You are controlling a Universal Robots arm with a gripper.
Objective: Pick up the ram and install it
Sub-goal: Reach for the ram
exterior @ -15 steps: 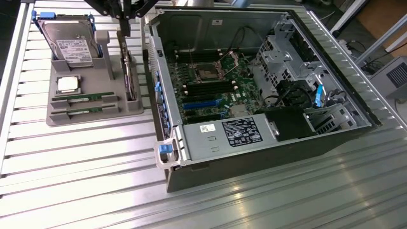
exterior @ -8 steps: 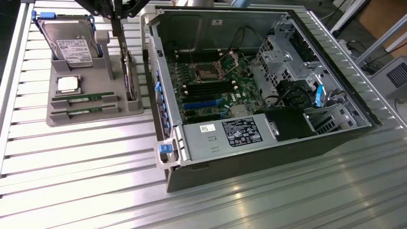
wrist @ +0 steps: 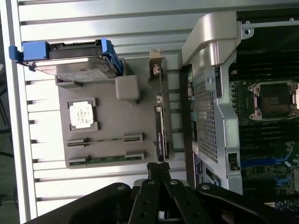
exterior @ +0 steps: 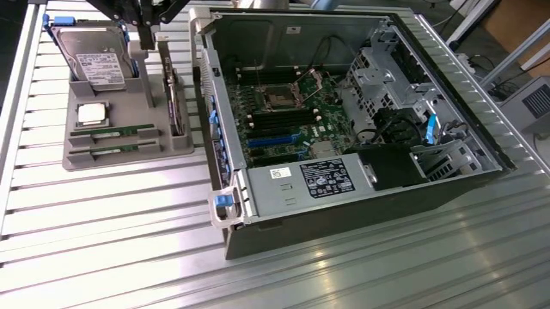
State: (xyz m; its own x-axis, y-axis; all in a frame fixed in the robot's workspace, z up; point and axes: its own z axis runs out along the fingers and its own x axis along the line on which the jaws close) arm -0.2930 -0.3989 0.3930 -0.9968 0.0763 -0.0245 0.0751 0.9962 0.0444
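— Where the tabletop (exterior: 112, 219) runs nearest the exterior camera, what stands on it?
— Ribbed metal first. Then the open computer case (exterior: 344, 209), toward the exterior view's right. Power supply (exterior: 313, 179) at its near end, motherboard (exterior: 284, 122) beyond.

— Tray position?
— Grey parts tray (exterior: 129, 162) (wrist: 121, 116) sits just beside the case, on the exterior view's left.

— Location of the ram?
— Two alike, held parallel in the tray's two near slots: near ram stick (exterior: 112, 149) (wrist: 107, 159), then far ram stick (exterior: 113, 133). Neither is touched by anything but the tray.

— Behind them?
— Silver processor (exterior: 92, 114) (wrist: 82, 114) in its recess. Farther back, the hard drive (exterior: 102, 61) (wrist: 74, 63) stands upright in blue rails. The expansion card (exterior: 176, 96) (wrist: 160, 116) stands on edge along the tray side nearest the case.

— Claw?
— The claw (exterior: 148, 40) (wrist: 158, 167) hangs over the tray's far part. In the exterior view it is between hard drive and expansion card, well apart from both ram sticks. In the wrist view its black fingertips are pressed together.
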